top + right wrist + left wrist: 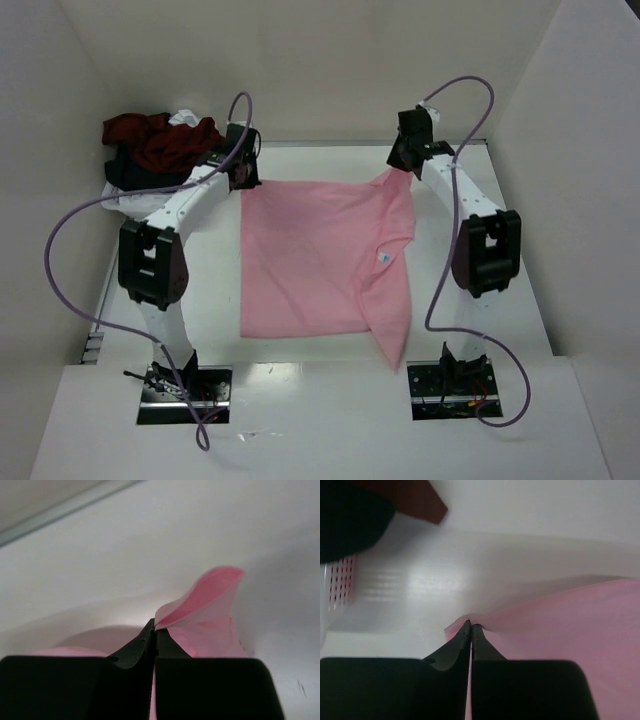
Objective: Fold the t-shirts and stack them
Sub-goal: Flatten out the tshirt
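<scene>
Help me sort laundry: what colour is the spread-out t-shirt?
Light pink t-shirt; shows best from the top external view.

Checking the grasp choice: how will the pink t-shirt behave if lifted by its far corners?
The pink t-shirt is likely floppy: it puckers where the shut jaws pinch its far corners, so the middle should sag between them. It looks thin, probably light. Its right side is already folded over near the white label, so it may bunch when dragged.
</scene>
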Robot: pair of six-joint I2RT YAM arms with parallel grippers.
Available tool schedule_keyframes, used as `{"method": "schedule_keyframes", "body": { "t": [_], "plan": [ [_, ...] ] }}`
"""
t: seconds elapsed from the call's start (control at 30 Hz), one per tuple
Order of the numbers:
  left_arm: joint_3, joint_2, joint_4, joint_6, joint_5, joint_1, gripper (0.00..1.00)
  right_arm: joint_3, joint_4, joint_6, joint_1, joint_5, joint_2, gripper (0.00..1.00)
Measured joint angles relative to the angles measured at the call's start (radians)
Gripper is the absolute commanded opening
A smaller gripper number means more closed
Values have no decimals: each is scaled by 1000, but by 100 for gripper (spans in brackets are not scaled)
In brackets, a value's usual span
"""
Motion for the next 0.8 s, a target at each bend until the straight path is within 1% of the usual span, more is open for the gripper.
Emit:
{"method": "schedule_keyframes", "body": {
  "t": [0.1,0.2,0.27,0.37,0.43,0.53,0.63,0.73,0.8],
  "plan": [
    [142,128,19,2,35,60,0,193,5,-16,-11,2,148,0],
    [256,183,16,19,69,106,0,408,-12,-38,-19,5,257,0],
    [323,188,16,34,72,129,0,509,-11,-50,-21,5,285,0],
    [388,162,26,61,73,136,0,582,-6,-66,-24,7,262,0],
    [389,117,25,74,75,131,0,584,-2,-76,-24,6,217,0],
    [348,14,26,97,74,116,0,505,10,-86,-25,-2,95,0],
    [250,-145,31,106,72,88,0,362,20,-98,-25,-11,-94,0],
    [154,-327,36,110,79,55,0,239,24,-108,-26,-22,-316,0],
    [90,-464,35,109,84,41,0,201,24,-120,-26,-39,-455,0]
  ]
}}
